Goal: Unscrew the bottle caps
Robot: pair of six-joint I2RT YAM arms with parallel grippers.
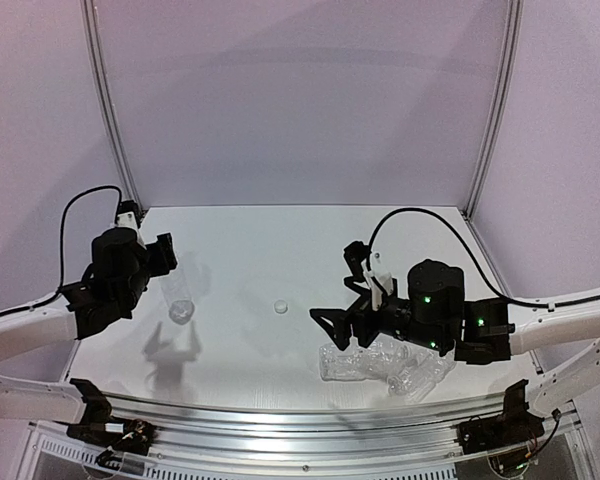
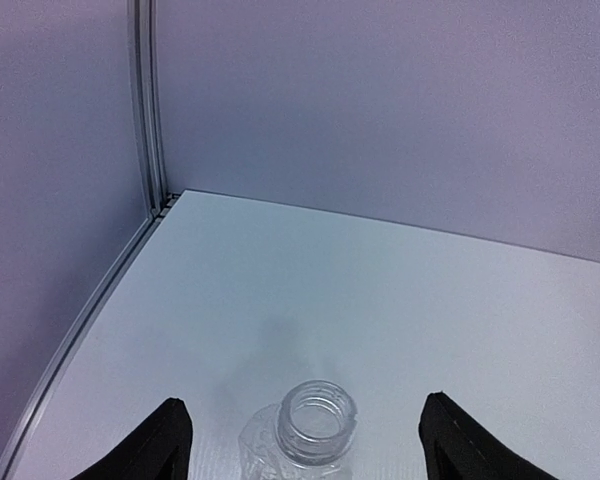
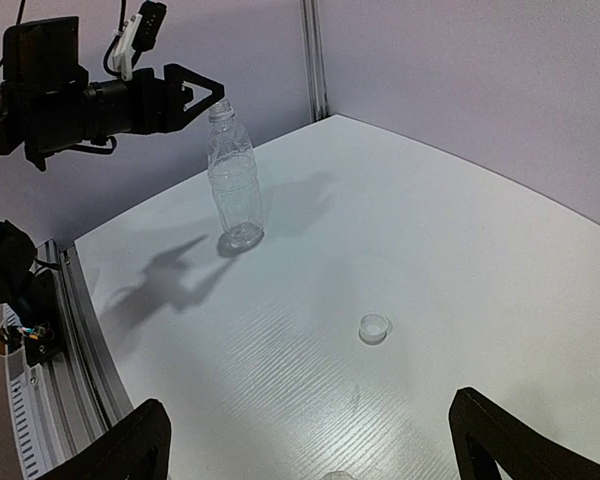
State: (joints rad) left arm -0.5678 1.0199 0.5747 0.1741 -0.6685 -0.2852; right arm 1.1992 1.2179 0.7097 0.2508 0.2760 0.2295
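At worktop [image 1: 250, 240] left, left gripper [image 2: 305, 403] open, flanking the upright bottle [image 2: 318, 420], neck bare; cap [image 1: 280, 307] lies mid-worktop. Right gripper [image 3: 310, 405] wide, empty, above two lying bottles [image 1: 350, 362], probably capped: grasp one next.

Your white table [image 1: 280, 250] shows a faint wood grain and is enclosed on three sides by plain pale panels: back wall [image 1: 300, 100], left wall [image 1: 30, 150], right wall [image 1: 570, 150]. Aluminium posts [image 1: 108, 110] stand at the rear corners. A ribbed metal rail [image 1: 310, 425] runs along the near edge. Lighting is even, with a violet cast
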